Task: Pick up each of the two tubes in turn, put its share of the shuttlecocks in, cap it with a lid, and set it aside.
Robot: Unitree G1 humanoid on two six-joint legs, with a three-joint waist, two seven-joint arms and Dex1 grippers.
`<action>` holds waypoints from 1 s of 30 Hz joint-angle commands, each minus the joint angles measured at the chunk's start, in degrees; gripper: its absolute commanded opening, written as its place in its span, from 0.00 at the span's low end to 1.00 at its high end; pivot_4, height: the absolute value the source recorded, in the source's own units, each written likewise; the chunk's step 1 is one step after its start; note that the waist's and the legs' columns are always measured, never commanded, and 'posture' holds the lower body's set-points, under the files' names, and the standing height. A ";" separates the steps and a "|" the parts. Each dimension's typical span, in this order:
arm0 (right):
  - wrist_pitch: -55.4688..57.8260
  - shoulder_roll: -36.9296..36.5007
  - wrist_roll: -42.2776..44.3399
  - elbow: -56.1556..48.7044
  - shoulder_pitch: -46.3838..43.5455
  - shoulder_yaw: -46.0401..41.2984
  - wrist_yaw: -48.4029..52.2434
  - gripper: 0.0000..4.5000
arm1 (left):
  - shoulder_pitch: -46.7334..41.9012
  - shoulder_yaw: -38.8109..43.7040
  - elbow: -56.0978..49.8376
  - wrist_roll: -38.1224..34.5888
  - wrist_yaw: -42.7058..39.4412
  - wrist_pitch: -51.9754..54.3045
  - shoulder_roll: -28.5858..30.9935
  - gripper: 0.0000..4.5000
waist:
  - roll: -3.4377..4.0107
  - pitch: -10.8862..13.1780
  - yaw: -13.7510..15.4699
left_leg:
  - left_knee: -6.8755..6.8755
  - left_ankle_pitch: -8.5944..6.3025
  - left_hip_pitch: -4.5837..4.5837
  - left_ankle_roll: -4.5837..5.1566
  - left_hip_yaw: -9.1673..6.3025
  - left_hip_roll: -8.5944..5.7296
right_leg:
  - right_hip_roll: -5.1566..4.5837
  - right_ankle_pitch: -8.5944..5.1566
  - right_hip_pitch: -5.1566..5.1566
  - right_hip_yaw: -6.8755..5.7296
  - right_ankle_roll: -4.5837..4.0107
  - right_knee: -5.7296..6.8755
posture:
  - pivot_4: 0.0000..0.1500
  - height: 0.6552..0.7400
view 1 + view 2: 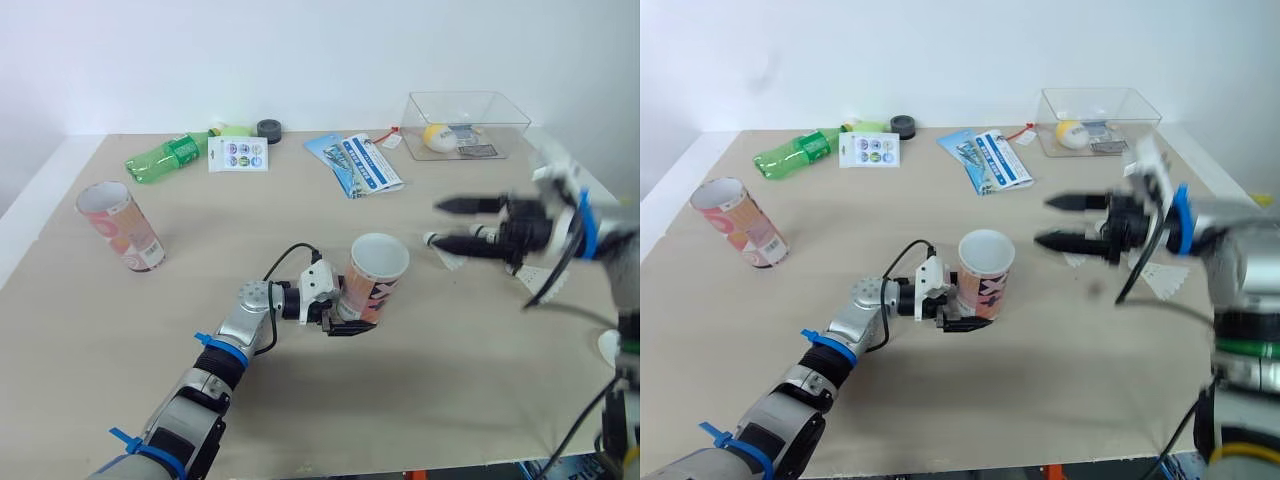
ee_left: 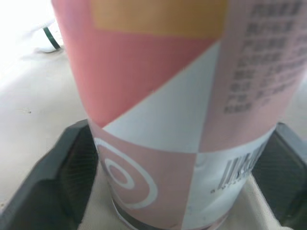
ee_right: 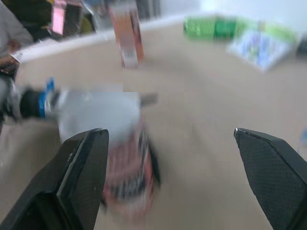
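A pink-and-white tube [image 1: 375,280] stands upright at the table's middle, its mouth open upward. My left gripper [image 1: 345,318] is opening around its lower part, and the fingers [image 2: 62,177] flank it in the left wrist view. My right gripper [image 1: 437,224] hovers open to the right of the tube, fingertips pointing toward it and nothing between them. White shuttlecocks [image 1: 445,255] lie on the table beneath it, with another [image 1: 1160,275] further right. A second tube [image 1: 120,225] stands at the far left. The first tube [image 3: 127,163] appears blurred ahead in the right wrist view.
Along the back lie a green bottle [image 1: 165,157], a sticker card [image 1: 238,153], a black round lid [image 1: 269,129] and a blue brochure [image 1: 358,163]. A clear box [image 1: 500,110] holding a yellow ball stands at the back right. The table's front edge is near.
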 commanded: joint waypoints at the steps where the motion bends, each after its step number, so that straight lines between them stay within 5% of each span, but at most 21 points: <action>1: -5.05 1.66 0.17 -7.61 4.48 -2.13 -3.47 1.00 | 1.27 -0.27 -2.14 -0.44 -1.16 0.15 1.15 0.99 | 0.17 0.06 -0.06 | 0.02 0.00 0.00 0.00 0.03 0.00 | 0.02 0.01 -0.03 0.04 0.01 0.02 | 1.00 1.00; 10: -14.02 7.46 -3.32 -8.93 15.24 4.11 -6.64 1.00 | 5.00 1.39 -10.53 -2.66 -3.52 0.21 7.95 0.99 | 0.08 0.11 -0.08 | 0.06 0.01 0.10 -0.02 -0.02 0.18 | 0.39 0.00 0.00 0.02 0.05 0.03 | 1.00 1.00; 18: -28.15 15.22 -10.05 0.60 13.09 10.88 -8.13 1.00 | 9.01 3.86 -18.27 -5.27 -1.79 2.30 11.92 0.99 | 0.07 0.13 -0.01 | 0.10 0.03 0.12 -0.04 -0.01 0.35 | 0.57 0.06 0.00 0.02 -0.06 0.03 | 1.00 1.00; 30: -33.68 19.77 -12.65 6.41 10.96 14.57 -9.25 1.00 | 20.09 6.57 -35.07 -10.68 1.91 10.52 17.71 0.99 | 0.07 0.13 0.06 | 0.10 0.08 0.25 -0.12 0.04 0.58 | 0.64 0.16 0.05 0.04 -0.29 0.07 | 1.00 1.00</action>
